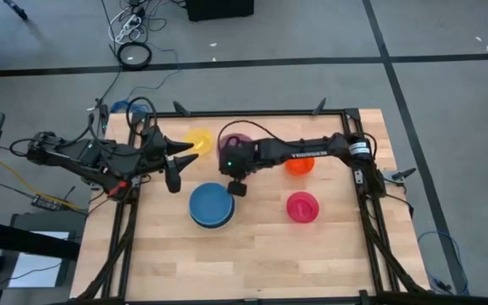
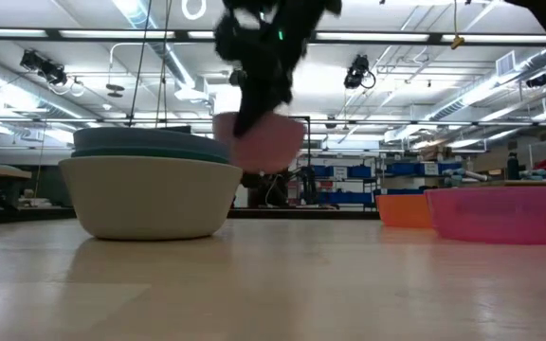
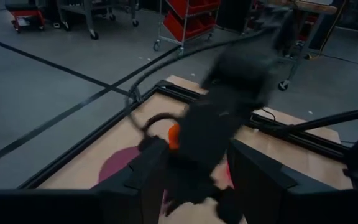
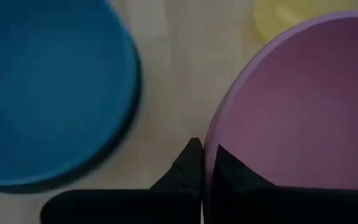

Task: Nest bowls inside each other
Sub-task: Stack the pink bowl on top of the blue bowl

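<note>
The pink bowl point(image 4: 291, 99) hangs in the air, my right gripper point(image 4: 205, 163) shut on its rim; the low view shows the pink bowl point(image 2: 259, 140) above the table. A blue bowl point(image 1: 210, 206) sits in a teal one inside the pale grey-white bowl point(image 2: 150, 194), near the table's middle. The yellow bowl point(image 1: 198, 141) stands at the far left, the orange bowl point(image 1: 299, 166) right of centre and the red bowl point(image 1: 302, 207) nearer the front. My left gripper point(image 1: 179, 161) hovers open at the left and holds nothing. My right gripper pinches the pink bowl's rim point(image 4: 211, 146), one finger point(image 4: 235, 177) inside the bowl and the other point(image 4: 188, 165) outside its wall. The fingers slant down from the table's right side. The bowl hangs below them, a little tilted, clear of the table.
Black frame rails point(image 1: 358, 182) run along the table's left, right and far sides. Bare wood lies along the near edge in front of the stacked bowls. Cables point(image 1: 134, 55) lie on the floor beyond the far edge.
</note>
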{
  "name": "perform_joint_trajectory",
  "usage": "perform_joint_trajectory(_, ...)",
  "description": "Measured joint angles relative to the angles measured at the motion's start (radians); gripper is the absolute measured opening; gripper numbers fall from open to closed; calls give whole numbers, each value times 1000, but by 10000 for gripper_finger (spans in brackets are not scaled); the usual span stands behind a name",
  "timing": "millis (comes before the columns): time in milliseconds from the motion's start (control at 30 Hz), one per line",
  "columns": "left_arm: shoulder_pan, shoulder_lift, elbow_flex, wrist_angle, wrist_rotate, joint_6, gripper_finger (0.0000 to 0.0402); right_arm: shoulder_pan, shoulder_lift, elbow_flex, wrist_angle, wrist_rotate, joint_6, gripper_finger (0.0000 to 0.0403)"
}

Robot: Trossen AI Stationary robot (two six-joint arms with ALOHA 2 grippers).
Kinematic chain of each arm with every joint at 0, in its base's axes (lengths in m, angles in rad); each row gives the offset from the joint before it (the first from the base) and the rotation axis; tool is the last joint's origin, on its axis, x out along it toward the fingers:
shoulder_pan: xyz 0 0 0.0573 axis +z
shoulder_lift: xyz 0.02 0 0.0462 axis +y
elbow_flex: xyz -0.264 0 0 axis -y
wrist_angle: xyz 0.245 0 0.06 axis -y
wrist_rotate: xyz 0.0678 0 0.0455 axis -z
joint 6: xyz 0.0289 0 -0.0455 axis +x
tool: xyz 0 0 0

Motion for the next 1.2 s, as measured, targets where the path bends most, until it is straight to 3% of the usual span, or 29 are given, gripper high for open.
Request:
perform_joint_trajectory(200,0,0,0,2,-12,4,177,128,1,85,1,39,0,0)
perform_joint_trajectory(500,0,0,0,4,-11,-1,177,241,2,85,154,26,49,0)
perform_joint_trajectory(1200,0,0,0,4,36,-3,177,267,3,-54,360,4,134,11)
